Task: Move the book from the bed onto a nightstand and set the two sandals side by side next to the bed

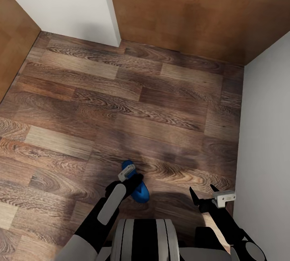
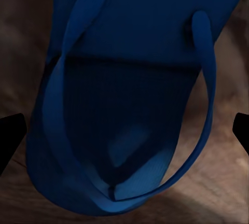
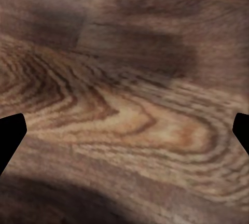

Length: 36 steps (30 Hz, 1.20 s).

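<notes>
A bright blue flat sandal [image 1: 137,182] lies on the brown wood-plank floor [image 1: 121,104], its long axis running away from the robot, under the left gripper [image 1: 135,180], spread wide above it. The right gripper [image 1: 203,196] hangs released beside the white wall [image 1: 266,152].

I look down on a wood-plank floor [image 1: 121,104], brown with swirling grain and some paler boards. A white wall [image 1: 64,3] stands ahead at the left, and another white wall [image 1: 266,132] runs down the right side. Between them I see a broad brown wooden panel [image 1: 193,11] meeting the floor, and a second brown panel [image 1: 12,44] at the far left edge. Soft shadows lie across the nearer planks [image 3: 129,53].
</notes>
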### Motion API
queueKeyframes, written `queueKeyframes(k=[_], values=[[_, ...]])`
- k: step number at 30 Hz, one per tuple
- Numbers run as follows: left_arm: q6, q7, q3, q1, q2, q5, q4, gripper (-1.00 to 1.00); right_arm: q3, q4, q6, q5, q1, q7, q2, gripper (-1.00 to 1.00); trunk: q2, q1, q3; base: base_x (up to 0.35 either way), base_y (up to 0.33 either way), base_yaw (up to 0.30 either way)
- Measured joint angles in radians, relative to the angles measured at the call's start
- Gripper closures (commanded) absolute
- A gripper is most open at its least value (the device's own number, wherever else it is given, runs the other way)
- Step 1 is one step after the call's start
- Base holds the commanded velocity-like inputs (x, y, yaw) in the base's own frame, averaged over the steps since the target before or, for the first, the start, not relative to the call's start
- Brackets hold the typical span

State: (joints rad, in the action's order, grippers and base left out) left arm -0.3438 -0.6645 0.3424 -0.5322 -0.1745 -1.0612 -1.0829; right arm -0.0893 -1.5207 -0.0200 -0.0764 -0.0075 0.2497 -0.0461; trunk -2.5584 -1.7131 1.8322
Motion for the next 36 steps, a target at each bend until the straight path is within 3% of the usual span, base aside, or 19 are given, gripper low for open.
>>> queueKeyframes(k=[10, 36], values=[[0.0, 0.003, 0.019, 0.0, 0.0, 0.001, 0.001, -1.0, 0.0, 0.0, 0.0, 0.0, 0.0, 0.0, 0.0, -1.0, 0.0, 0.0, 0.0, 0.0, 0.0, 0.0], [0.008, 0.004, 0.021, -0.001, 0.0, 0.001, 0.04, -1.0, 0.0, 0.0, 0.0, 0.0, 0.0, 0.0, -0.001, -1.0, 0.0, 0.0, 0.0, 0.0, 0.0, 0.0]])
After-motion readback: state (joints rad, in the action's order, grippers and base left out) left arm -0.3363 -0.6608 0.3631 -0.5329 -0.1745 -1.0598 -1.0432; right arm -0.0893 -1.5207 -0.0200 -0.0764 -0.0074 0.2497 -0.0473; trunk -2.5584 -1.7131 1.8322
